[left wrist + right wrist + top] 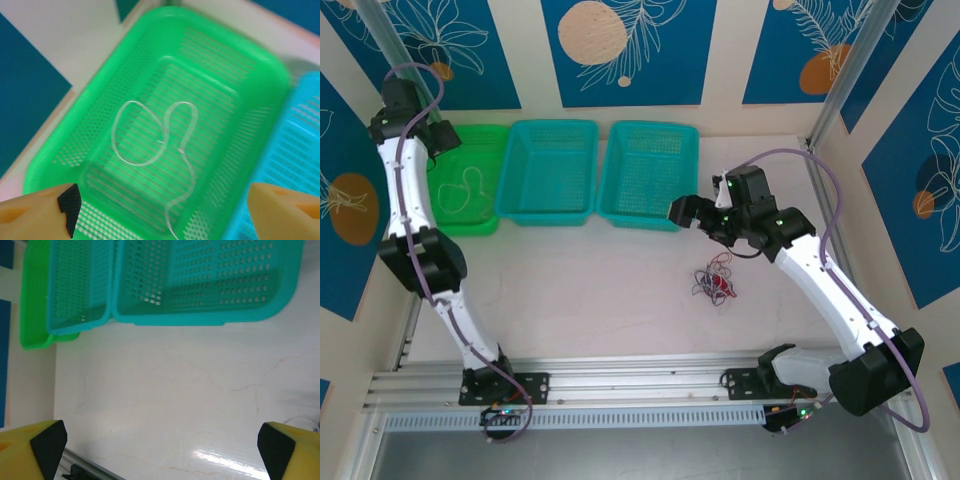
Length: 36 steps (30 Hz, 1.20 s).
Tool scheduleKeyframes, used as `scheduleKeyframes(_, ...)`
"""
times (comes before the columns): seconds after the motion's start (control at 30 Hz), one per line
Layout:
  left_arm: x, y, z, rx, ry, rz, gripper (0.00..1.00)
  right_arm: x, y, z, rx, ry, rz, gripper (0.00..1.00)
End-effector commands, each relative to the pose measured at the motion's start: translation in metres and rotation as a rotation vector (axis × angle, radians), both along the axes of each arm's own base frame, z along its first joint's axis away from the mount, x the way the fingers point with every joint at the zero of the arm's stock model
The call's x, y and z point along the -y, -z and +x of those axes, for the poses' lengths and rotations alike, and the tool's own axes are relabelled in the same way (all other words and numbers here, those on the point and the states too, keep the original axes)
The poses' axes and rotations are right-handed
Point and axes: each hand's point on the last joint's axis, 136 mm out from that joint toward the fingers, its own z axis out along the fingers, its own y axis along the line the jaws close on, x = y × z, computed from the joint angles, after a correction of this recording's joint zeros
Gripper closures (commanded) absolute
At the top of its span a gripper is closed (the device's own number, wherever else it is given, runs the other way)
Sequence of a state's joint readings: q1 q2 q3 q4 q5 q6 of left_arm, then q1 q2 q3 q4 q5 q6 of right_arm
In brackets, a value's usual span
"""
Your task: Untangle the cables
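The cables (715, 282), red, dark and pale strands knotted together, lie on the table (600, 300) just in front of the right arm. One whitish cable (155, 145) lies loose and alone on the floor of the green basket (150, 40), evidently the place for freed strands. The left gripper (162, 200) hangs above that basket on an outstretched arm, jaws wide apart and empty; the right gripper (161, 442), likewise spread and holding nothing, faces bare table before the teal basket (648, 175), near the tangle.
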<state>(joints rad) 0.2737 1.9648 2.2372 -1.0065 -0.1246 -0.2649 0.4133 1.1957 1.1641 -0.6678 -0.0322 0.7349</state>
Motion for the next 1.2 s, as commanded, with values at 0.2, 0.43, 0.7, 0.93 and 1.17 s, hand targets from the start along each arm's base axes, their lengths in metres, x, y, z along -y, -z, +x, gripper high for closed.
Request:
scheduleKeyframes(0.2, 0.188, -0.072, -0.082, 0.275, 0.452, -0.16, 0.16, 0.079, 0.076, -0.019, -0.214, 0.277, -0.099, 0.0)
scheduleKeyframes(0.43, 0.321, -0.053, -0.165, 0.369, 0.877, -0.288, 0.18, 0.082, 0.126, -0.033, -0.344, 0.239, -0.135, 0.0)
scheduleKeyframes(0.7, 0.371, 0.031, -0.22, 0.23, 1.075, -0.325, 0.18, 0.068, 0.15, -0.035, -0.468, 0.214, -0.154, 0.45)
scheduleKeyframes(0.93, 0.383, 0.037, -0.238, 0.268, 1.2, -0.364, 0.14, 0.046, 0.115, -0.035, -0.333, 0.209, -0.054, 1.0)
scheduleKeyframes(1.17, 0.419, 0.039, -0.28, 0.38, 1.592, -0.336, 0.11, -0.001, 0.059, -0.035, -0.218, 0.021, -0.021, 0.91)
